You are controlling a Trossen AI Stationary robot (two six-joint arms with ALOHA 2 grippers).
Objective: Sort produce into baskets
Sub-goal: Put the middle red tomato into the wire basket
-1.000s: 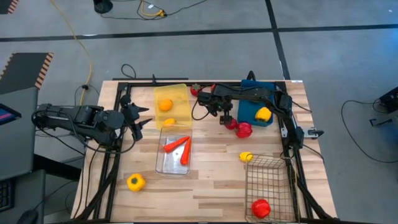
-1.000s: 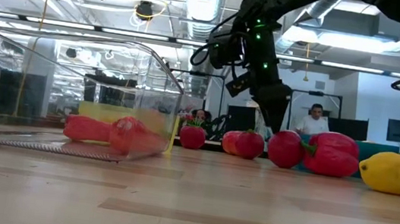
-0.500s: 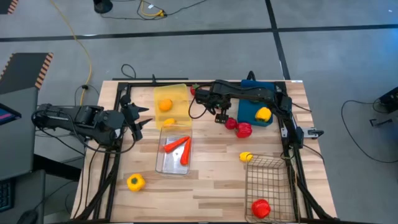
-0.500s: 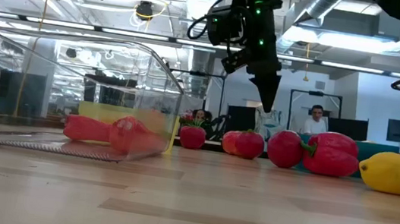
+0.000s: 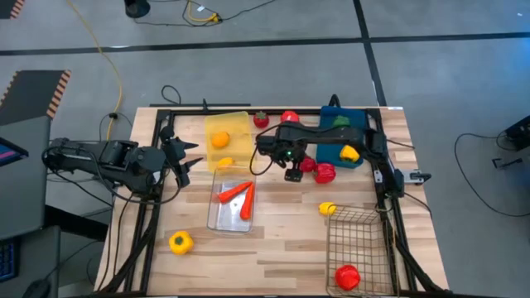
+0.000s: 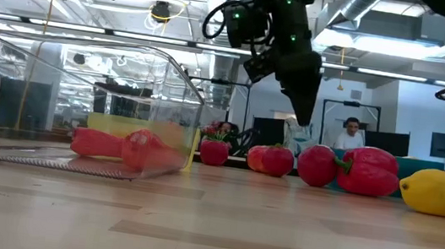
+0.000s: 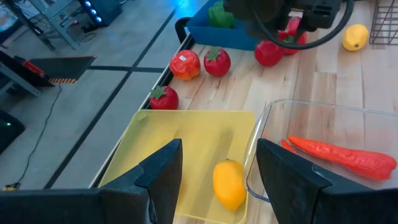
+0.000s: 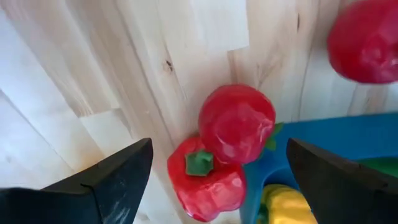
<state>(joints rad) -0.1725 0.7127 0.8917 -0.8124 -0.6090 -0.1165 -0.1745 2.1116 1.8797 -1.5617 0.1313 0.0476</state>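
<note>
2 glossy red pieces, a tomato (image 8: 237,123) touching a red pepper (image 8: 205,180), lie on the surface beside the blue bin (image 5: 331,151); light, hard, slippery, so the right gripper (image 5: 292,170), fingers wide open, should span the tomato's middle; left gripper (image 5: 184,154) waits part-open, empty.

Just past the open right claw (image 5: 292,171), a round glossy red tomato (image 8: 237,123) and a red bell pepper with a green stem (image 8: 206,178) lie touching beside the dark blue bin (image 5: 338,151), which holds a yellow pepper (image 5: 350,152). On the claw's other side, two orange carrots (image 5: 236,196) lie in the clear plastic bin (image 5: 231,223); an orange (image 5: 219,139) sits in the translucent yellow bin (image 5: 236,126). Well apart, the wire-mesh basket (image 5: 356,228) holds a red pepper (image 5: 347,276).
</note>
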